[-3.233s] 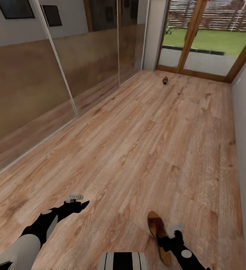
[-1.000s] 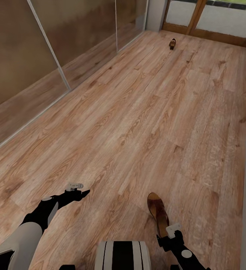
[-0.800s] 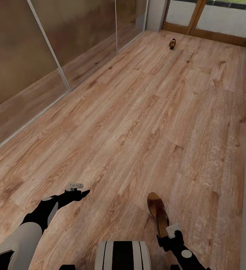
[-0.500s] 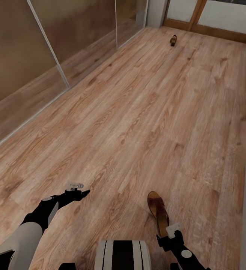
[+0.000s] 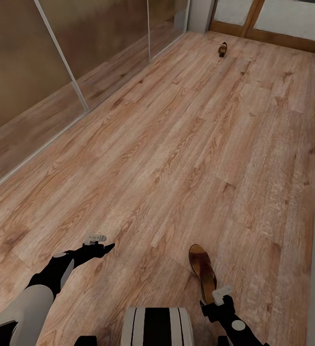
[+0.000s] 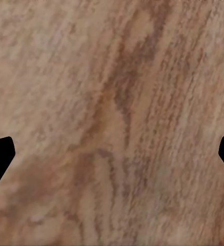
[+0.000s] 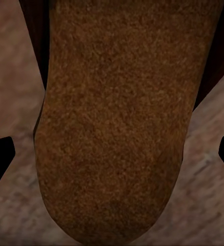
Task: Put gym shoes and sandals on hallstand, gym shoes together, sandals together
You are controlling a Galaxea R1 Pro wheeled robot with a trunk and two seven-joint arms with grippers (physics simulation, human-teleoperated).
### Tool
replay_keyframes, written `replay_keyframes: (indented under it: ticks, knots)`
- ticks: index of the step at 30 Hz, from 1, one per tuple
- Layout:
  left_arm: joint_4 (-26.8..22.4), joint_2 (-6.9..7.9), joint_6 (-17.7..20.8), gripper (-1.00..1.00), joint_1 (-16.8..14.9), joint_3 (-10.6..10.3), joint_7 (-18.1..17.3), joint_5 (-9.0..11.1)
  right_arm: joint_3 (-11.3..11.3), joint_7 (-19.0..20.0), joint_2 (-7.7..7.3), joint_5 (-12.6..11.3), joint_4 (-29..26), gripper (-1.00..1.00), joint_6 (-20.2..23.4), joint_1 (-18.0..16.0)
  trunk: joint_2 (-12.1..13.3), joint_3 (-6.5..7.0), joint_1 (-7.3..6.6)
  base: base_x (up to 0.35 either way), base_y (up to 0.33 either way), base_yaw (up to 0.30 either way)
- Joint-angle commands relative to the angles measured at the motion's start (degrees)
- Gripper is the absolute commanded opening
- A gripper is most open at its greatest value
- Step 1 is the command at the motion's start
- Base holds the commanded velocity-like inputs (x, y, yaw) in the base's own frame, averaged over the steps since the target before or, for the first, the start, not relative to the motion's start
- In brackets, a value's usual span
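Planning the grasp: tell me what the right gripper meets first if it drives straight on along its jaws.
Most likely the dark reddish-brown leather sandal: its insole lies squarely between the jaws of the right gripper, with the wood-plank floor beneath. How far off is unclear.

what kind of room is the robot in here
Most likely a home corridor: a long wood-plank floor, mirrored sliding panels along one side, a wood-framed glass door at the far end, and a brown sandal near the right gripper.
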Motion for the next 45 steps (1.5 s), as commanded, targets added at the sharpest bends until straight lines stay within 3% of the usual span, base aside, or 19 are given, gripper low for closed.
replay_keyframes:
  ticks: [1, 4, 5, 43, 45]
  knots:
    - [-0.1, -0.06, 0.5, 1.00, 0.0, 0.5, -0.5, -0.3, 0.0, 0.2, 0.00, 0.3, 0.0, 1.00, -0.2, 0.0, 0.0, -0.03, -0.01, 0.000, 0.000, 0.000]
    - [-0.1, -0.11, 0.6, 1.00, 0.0, 0.5, -0.5, -0.3, 0.0, 0.2, 0.03, 0.3, 0.0, 1.00, -0.2, 0.0, 0.0, -0.03, -0.01, 0.000, 0.000, 0.000]
    - [-0.1, -0.12, 0.6, 1.00, 0.0, 0.5, -0.5, -0.3, 0.0, 0.2, 0.00, 0.3, 0.0, -1.00, -0.2, 0.0, 0.0, -0.03, -0.01, 0.000, 0.000, 0.000]
    - [-0.1, 0.11, -0.2, 1.00, 0.1, 0.4, -0.5, -0.2, 0.0, 0.2, -0.04, 0.3, 0.0, -1.00, -0.2, 0.0, 0.0, -0.03, -0.01, 0.000, 0.000, 0.000]
    - [-0.1, 0.12, -0.3, 1.00, 0.1, 0.4, -0.5, -0.3, 0.0, 0.2, -0.04, 0.3, 0.0, -1.00, -0.2, 0.0, 0.0, 0.41, -0.06, 0.000, 0.000, 0.000]
